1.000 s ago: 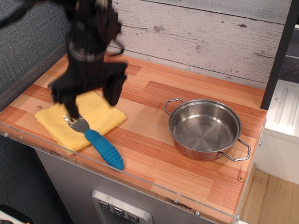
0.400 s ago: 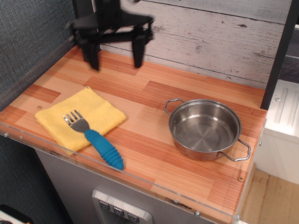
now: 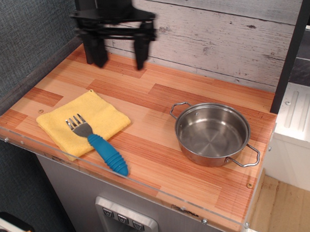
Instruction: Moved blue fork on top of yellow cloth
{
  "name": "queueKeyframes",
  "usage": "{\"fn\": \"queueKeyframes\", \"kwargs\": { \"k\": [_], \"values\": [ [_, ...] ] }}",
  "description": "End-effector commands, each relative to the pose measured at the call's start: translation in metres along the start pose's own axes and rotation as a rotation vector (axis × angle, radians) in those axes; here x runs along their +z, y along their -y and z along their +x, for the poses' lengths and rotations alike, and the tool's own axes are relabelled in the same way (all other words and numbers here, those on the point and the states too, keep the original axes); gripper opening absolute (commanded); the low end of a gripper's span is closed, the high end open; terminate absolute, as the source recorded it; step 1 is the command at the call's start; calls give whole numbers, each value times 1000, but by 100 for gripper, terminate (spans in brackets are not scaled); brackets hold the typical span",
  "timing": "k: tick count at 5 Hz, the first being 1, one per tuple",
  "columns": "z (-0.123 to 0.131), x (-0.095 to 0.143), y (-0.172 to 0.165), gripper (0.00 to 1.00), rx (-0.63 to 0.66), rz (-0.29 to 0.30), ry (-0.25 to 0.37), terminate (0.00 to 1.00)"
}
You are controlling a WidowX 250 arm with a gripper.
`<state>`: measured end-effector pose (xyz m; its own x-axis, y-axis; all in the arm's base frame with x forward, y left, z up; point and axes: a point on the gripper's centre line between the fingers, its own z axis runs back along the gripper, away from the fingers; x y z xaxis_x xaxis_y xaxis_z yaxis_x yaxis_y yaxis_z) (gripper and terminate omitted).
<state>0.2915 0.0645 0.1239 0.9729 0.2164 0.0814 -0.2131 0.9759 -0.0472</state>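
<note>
Wooden surface [image 3: 185,94] of striped orange and pale planks, edged in front by a clear acrylic strip [image 3: 95,166]. Rear wall [image 3: 218,37] of weathered grey-white boards; left wall [image 3: 25,34] covered in dark grey textured fabric. Grey cabinet front [image 3: 71,200] below, bearing a pale panel with buttons [image 3: 125,219]. Pale wood floor [image 3: 285,208] at lower right.

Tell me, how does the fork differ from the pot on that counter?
The fork is small with a blue ribbed handle; the pot is far bigger and all shiny steel. The fork lies flat, its tines on the yellow cloth; the pot stands upright and empty on the bare wooden counter. Neither is touched by the gripper.
</note>
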Motion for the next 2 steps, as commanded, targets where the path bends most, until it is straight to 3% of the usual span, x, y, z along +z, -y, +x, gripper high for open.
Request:
{"fn": "queueKeyframes", "kwargs": {
  "k": [1, 2],
  "values": [
    [-12, 21, -50, 100, -18, 87, 24, 0],
    [-13, 31, -71, 100, 66, 153, 42, 0]
  ]
}}
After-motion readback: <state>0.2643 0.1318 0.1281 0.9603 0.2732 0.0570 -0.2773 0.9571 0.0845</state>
